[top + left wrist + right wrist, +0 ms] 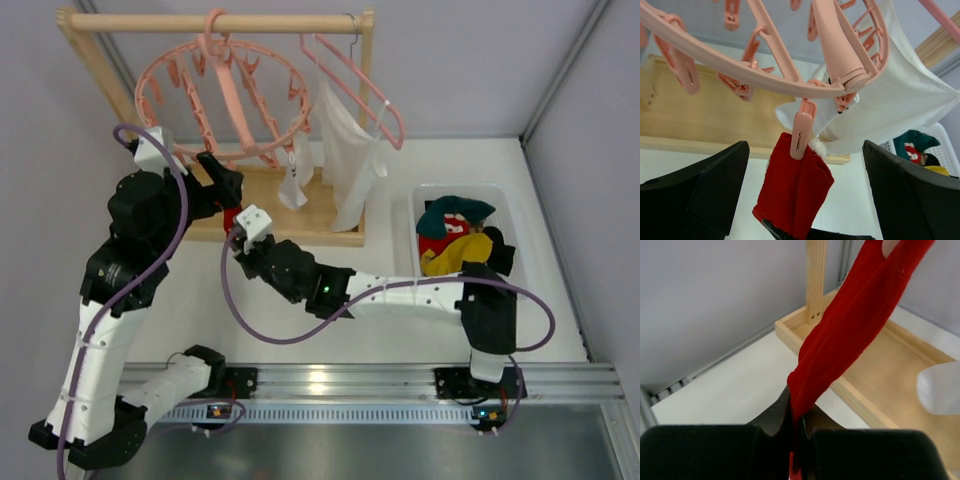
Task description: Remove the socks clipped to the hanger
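Note:
The round pink hanger [225, 95] hangs from the wooden rack's bar. A red sock [795, 195] hangs from one of its pink pegs [800, 132]; it also shows in the top view [232, 218]. My right gripper [799, 425] is shut on the red sock's [850, 335] lower end, pulling it taut. My left gripper [804, 170] is open, its fingers [700, 195] on either side of the sock just below the ring, not touching it. A white sock [293, 183] is still clipped to the ring's right side.
A white bin [500, 200] at the right holds teal [455, 212], yellow [455, 255] and black socks. A thin pink clothes hanger [360, 85] carries a white garment [350, 160]. The wooden rack's base [300, 225] lies under the grippers.

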Robot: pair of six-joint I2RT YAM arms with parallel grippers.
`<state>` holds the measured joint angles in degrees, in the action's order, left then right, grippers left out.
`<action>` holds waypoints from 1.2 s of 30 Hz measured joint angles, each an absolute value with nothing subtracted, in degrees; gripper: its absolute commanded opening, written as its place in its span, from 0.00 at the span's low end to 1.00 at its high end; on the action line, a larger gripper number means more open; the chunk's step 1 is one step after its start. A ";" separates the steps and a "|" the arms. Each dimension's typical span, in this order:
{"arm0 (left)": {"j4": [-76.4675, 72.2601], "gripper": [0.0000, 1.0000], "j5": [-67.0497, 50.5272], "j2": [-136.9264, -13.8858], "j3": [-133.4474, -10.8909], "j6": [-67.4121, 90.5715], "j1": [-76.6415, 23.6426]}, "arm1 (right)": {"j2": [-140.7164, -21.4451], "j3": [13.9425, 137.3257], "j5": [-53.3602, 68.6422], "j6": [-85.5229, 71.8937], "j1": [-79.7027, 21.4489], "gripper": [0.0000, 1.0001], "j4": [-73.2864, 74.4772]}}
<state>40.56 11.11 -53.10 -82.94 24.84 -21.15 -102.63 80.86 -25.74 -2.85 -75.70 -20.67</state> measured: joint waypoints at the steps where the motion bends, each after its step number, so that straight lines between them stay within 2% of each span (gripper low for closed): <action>1: 41.91 0.99 12.21 -53.80 -84.60 24.10 -21.15 | -103.96 82.35 -27.16 -1.83 -76.12 0.00 -20.32; 12: 52.31 0.97 22.74 -63.66 -93.32 18.68 -21.32 | -112.71 89.10 -38.06 5.58 -78.72 0.00 -24.18; 25: 57.28 0.97 32.16 -65.58 -95.61 15.59 -23.55 | -123.57 102.04 -40.01 12.99 -79.55 0.00 -24.43; 31: 57.78 0.92 37.12 -69.28 -96.44 15.11 -26.28 | -125.23 104.88 -40.05 15.90 -80.25 0.00 -24.40; 36: 58.13 0.87 45.17 -72.58 -99.09 15.27 -33.76 | -125.36 105.14 -40.01 17.12 -80.51 0.00 -24.29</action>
<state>58.13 45.17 -72.58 -99.09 15.27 -33.76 -125.36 105.14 -40.01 17.12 -80.51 -24.29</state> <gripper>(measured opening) 0.895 0.014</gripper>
